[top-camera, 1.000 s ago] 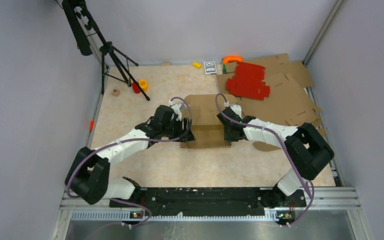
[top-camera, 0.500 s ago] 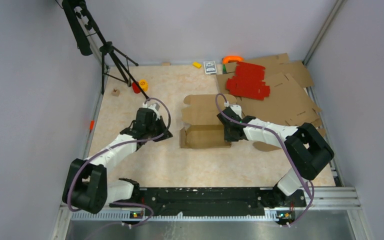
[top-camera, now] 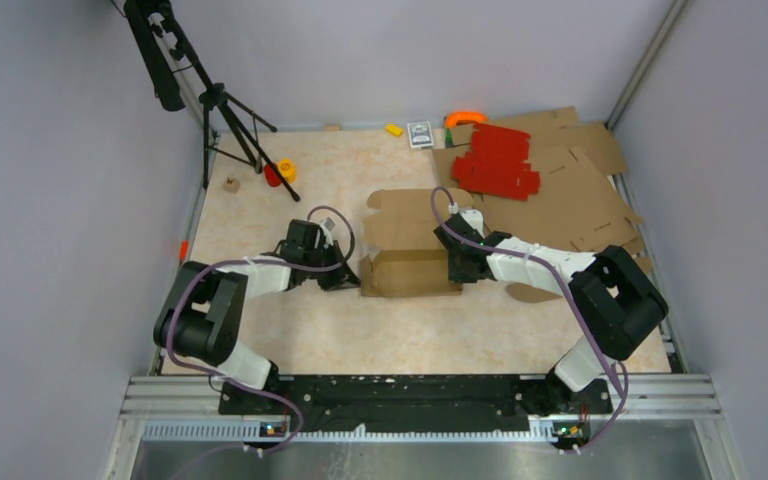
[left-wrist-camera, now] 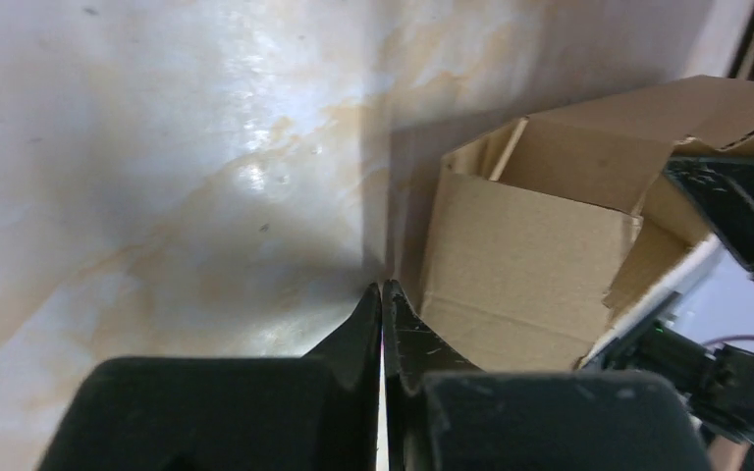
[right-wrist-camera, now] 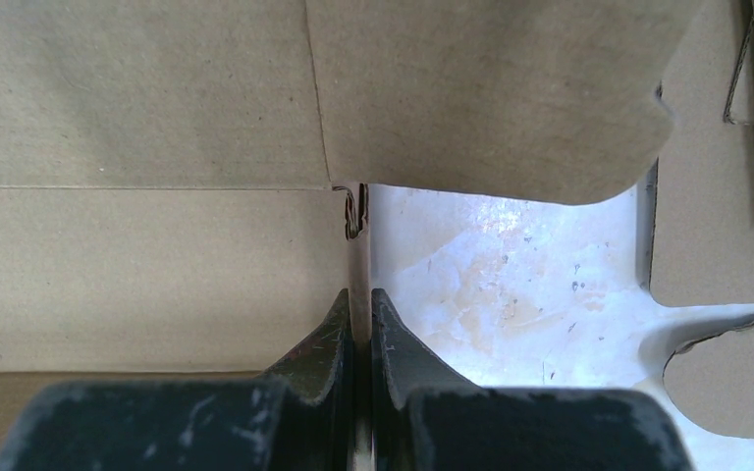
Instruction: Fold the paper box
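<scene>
Paper box (top-camera: 410, 258) is sitting half-formed mid table (top-camera: 290, 330); right gripper (right-wrist-camera: 358, 294) is pinching its wall, left gripper (left-wrist-camera: 383, 287) is hovering clenched, empty, beside left end. Best: push end flap inward w/ right side anchored.

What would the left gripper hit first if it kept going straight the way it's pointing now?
Most likely the paper box: the shut left gripper points toward its open end, close ahead. In the wrist view the box's wall sits slightly right of that line, so it might only graze it.

the plain brown paper box (top-camera: 407, 250) lies mid-table, partly folded, near panel raised, rear flaps flat.
</scene>
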You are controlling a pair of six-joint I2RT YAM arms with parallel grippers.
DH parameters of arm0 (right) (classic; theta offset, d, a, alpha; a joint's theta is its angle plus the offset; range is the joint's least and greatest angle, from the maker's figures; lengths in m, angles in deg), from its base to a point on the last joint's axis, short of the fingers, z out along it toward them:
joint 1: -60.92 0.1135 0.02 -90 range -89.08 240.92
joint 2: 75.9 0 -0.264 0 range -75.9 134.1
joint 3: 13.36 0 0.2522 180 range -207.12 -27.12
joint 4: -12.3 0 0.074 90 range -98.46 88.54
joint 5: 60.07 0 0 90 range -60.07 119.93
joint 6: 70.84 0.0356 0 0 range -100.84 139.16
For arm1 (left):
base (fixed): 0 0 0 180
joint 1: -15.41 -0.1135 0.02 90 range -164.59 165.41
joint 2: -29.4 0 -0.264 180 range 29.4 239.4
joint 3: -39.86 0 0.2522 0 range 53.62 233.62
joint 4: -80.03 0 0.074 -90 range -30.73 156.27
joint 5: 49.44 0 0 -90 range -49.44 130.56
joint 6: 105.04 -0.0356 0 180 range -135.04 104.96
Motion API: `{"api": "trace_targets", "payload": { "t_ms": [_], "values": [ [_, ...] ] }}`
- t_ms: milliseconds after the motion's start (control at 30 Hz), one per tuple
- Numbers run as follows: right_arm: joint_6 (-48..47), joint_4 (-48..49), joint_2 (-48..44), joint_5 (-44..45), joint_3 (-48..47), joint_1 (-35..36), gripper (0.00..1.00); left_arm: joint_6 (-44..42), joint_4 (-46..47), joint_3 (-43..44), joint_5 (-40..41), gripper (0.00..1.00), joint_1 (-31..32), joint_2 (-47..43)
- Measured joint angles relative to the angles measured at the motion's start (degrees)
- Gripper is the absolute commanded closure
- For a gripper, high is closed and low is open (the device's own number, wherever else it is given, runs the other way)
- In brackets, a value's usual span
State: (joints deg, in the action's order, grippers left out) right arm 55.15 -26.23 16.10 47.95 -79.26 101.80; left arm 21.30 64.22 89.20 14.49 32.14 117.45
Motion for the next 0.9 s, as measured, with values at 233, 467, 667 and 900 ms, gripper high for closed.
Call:
{"api": "trace_targets", "payload": {
  "t_ms": [233, 467, 667, 900],
  "values": [
    [-0.02, 0.07, -0.02, -0.09, 0.02, 0.00, 1.00, 4.59, 13.57, -6.60, -7.61, 0.98, -1.95, 1.01],
    [-0.02, 0.61, -0.24, -0.24, 0.39, 0.00, 1.00, 8.92, 24.46, -10.27, -13.88, 0.77, -2.14, 1.36],
    [0.00, 1.31, -0.24, -0.96, 0.46, 0.00, 1.00, 12.11, 32.39, -10.34, -17.68, 0.72, -2.14, 3.23],
    [0.04, 2.10, -0.42, -1.64, 0.79, 0.00, 1.00, 12.37, 33.40, -10.51, -18.29, 0.52, -2.14, 3.21]
  ]
}}
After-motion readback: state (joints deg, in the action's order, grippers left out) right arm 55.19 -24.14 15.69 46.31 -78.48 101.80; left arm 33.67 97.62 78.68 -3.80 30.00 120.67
